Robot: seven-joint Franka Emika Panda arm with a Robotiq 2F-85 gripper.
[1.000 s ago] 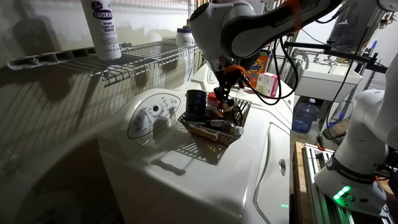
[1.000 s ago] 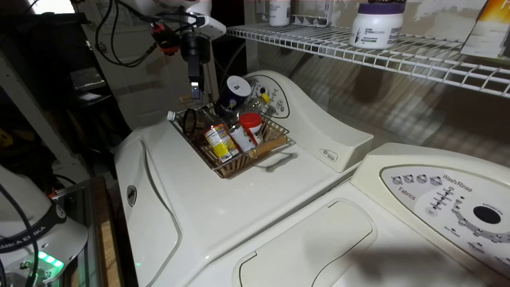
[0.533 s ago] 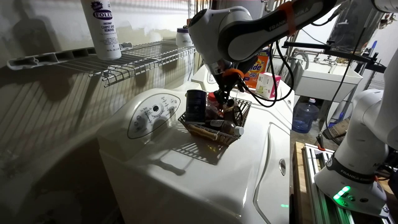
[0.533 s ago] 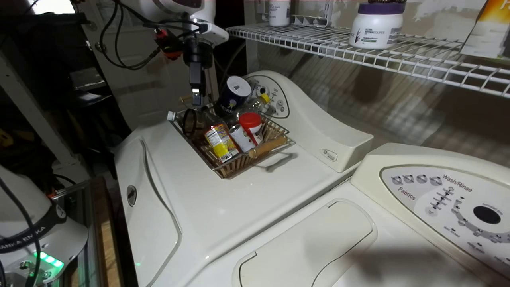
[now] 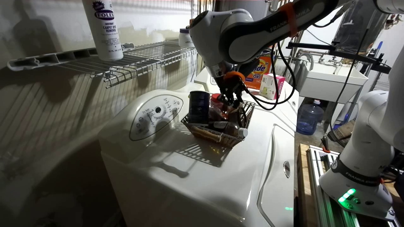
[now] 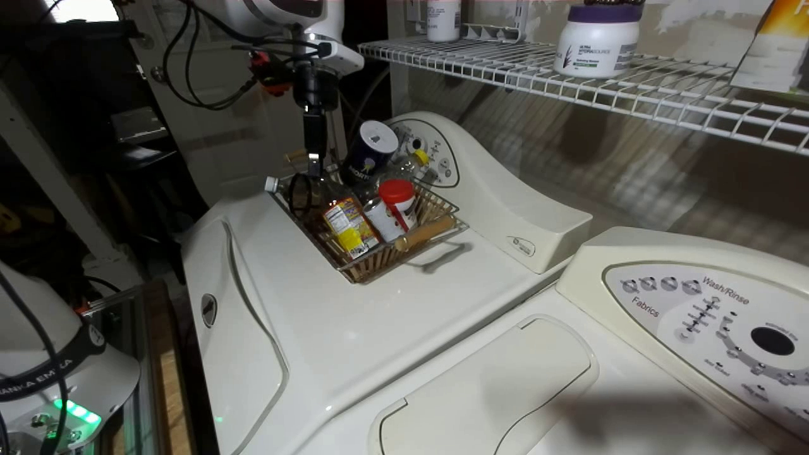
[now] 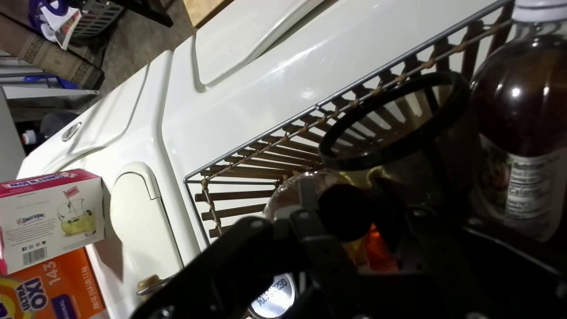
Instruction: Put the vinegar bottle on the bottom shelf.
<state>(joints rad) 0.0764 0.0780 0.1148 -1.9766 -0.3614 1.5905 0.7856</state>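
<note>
Over the basket of bottles my gripper (image 7: 347, 210) is closing on the round dark cap of the vinegar bottle (image 7: 343, 212); the fingers stand on either side of it. The bottle's body is mostly hidden below, among other containers, with a shiny clear shoulder behind the fingers. In both exterior views the gripper (image 5: 231, 100) points down into the basket, its fingertips beside the dark-blue canister. The bottom shelf (image 6: 537, 85), a white wire grid with a downturned front lip, runs along the wall above the machines.
The slatted basket (image 7: 274, 155) also holds a dark bottle with a white cap (image 7: 518, 97), a black-rimmed ring (image 7: 394, 164), a dark-blue canister (image 5: 199, 107) and a red-lidded jar (image 6: 397, 188). A Folex bottle (image 5: 107, 34) and a purple-lidded jar (image 6: 597, 44) stand on the shelf.
The gripper has come down lower into the basket, and its jaws have gone from open to closing on the dark cap. A yellow-red label in the basket has shifted slightly.
</note>
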